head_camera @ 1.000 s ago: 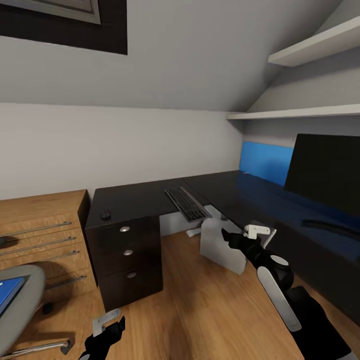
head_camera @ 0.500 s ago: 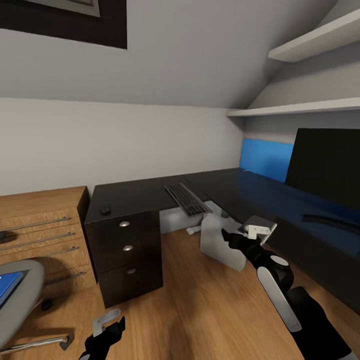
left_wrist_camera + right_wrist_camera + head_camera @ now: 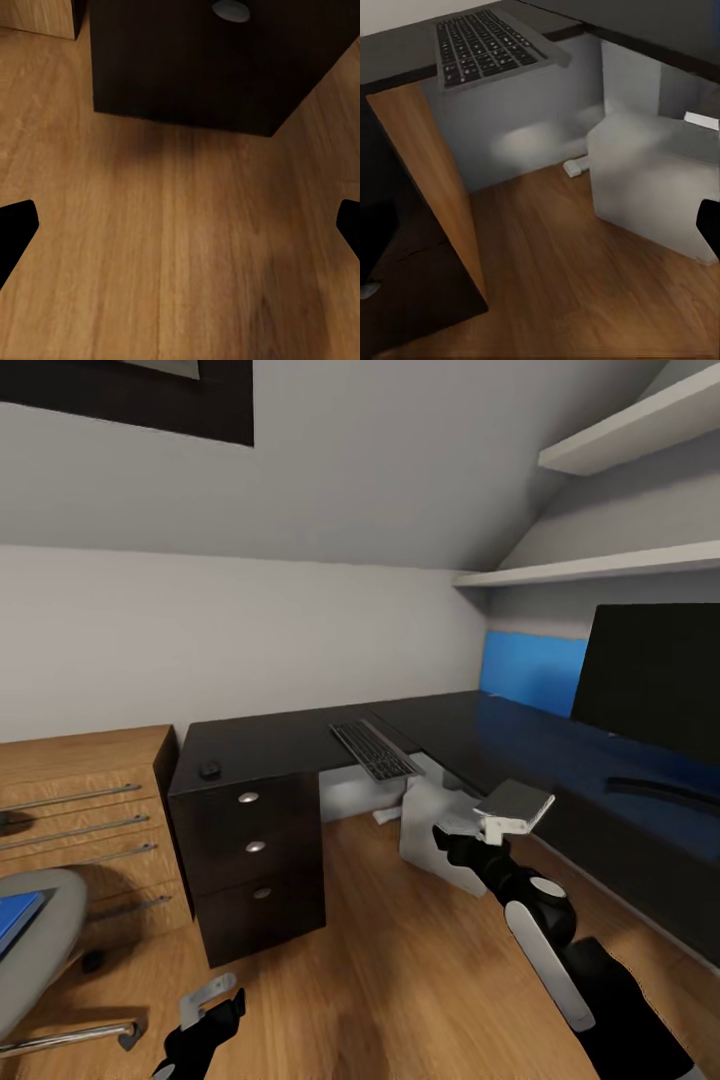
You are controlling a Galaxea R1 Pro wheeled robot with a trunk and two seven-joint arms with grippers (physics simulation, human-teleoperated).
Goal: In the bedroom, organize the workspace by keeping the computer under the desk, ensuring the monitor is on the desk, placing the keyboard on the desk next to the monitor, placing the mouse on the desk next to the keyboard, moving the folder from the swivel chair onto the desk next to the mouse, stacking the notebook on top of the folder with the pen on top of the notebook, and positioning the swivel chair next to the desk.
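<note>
The black L-shaped desk [image 3: 270, 745] fills the corner, with its drawers [image 3: 255, 848] at the left end. The keyboard [image 3: 372, 748] [image 3: 487, 45] lies near the inner corner, one end jutting past the edge. The mouse [image 3: 209, 770] sits above the drawers. The monitor [image 3: 655, 680] stands on the right wing. The grey-white computer [image 3: 430, 838] [image 3: 649, 184] stands under the desk. My right gripper [image 3: 505, 812] hovers open and empty in front of it. My left gripper [image 3: 205, 1002] [image 3: 180, 225] hangs open over the floor. At the far left, the blue folder [image 3: 14, 920] lies on the swivel chair [image 3: 45, 960]. The grey notebook is at the desk's edge, beside my right gripper; I cannot make out the pen.
A light wooden drawer cabinet [image 3: 85, 800] stands left of the desk. A blue wall panel [image 3: 530, 670] and two shelves [image 3: 590, 568] are behind the right wing. A small white thing [image 3: 386, 817] [image 3: 576, 166] lies on the floor under the desk. Wooden floor [image 3: 400, 980] spreads between desk and chair.
The camera has shifted, sliding the chair further left in the picture. My right gripper shifted slightly left in the picture. The left gripper stays low.
</note>
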